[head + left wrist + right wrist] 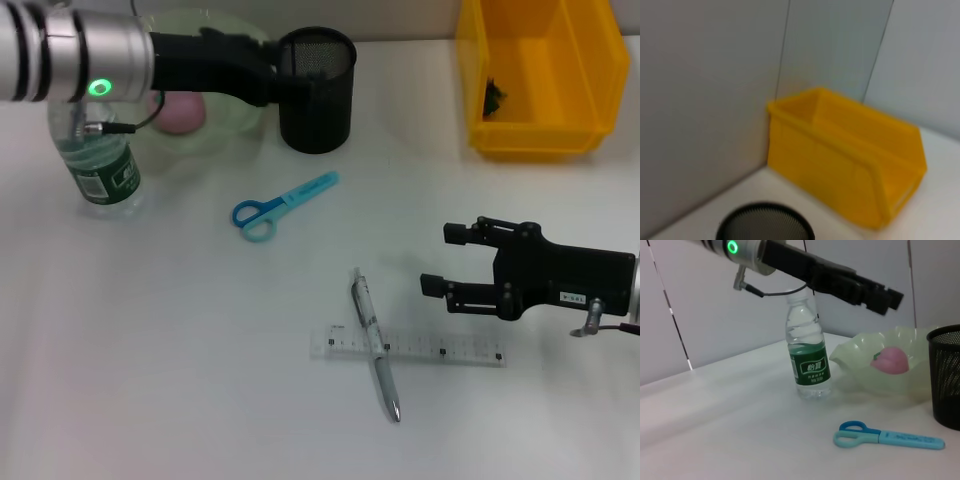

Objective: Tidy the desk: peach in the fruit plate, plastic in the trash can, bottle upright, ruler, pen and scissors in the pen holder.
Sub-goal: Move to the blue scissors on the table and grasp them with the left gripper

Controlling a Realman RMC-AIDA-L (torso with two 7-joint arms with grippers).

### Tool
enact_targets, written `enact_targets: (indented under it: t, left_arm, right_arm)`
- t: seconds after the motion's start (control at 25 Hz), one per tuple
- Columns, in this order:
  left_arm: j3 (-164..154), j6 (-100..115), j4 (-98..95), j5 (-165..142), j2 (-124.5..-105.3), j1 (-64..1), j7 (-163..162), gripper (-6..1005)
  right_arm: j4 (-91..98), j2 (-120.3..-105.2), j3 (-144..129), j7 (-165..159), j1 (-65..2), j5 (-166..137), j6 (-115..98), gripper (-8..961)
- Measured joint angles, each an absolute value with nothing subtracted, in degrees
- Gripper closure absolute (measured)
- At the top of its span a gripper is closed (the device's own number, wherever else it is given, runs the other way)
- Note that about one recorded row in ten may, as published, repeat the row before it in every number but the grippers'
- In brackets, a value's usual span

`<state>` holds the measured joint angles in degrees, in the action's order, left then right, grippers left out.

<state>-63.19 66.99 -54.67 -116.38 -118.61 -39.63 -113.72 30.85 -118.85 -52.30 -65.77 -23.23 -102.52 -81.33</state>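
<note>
The bottle [100,165] stands upright at the far left of the desk [150,350], green label facing out. The peach [180,112] lies in the fruit plate [235,125]. Beside the plate stands the pen holder [317,95], with my left gripper [272,80] hovering at its left rim. The scissors [283,205] lie flat in front of the holder. The pen [375,343] lies across the ruler [440,349] near the front. My right gripper [443,258] is open and empty, just right of the pen. The plastic [493,97] sits inside the trash can [540,140].
The trash can [850,165] stands against the back wall at the far right, the pen holder [765,225] to its left. The right wrist view shows the bottle [807,352], fruit plate [860,375], peach [890,360] and scissors [890,437].
</note>
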Motion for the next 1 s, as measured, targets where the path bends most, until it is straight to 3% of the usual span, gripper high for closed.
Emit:
enact_targets:
  t: [0.24,0.28,1.0]
  left_arm:
    - [-65.1,67.3,-55.1,-121.0,-118.55,-41.3,-118.2,212]
    - [-68.5,68.0,-55.2,-128.2,-118.66,-44.1,-124.3,212]
    - [-80.4,65.3,-42.5,-141.8,-119.19,-56.6,-138.4,216]
  right_arm:
    - [30.8,-118.81,-52.6,-65.3,-23.3,-102.9,-81.2,156]
    - [30.8,-118.82,-52.6,-65.3,-23.4,-103.1,-81.2,156]
    - [30.5,-118.78,-52.5,-63.8,-24.0,-104.0,-77.6,156]
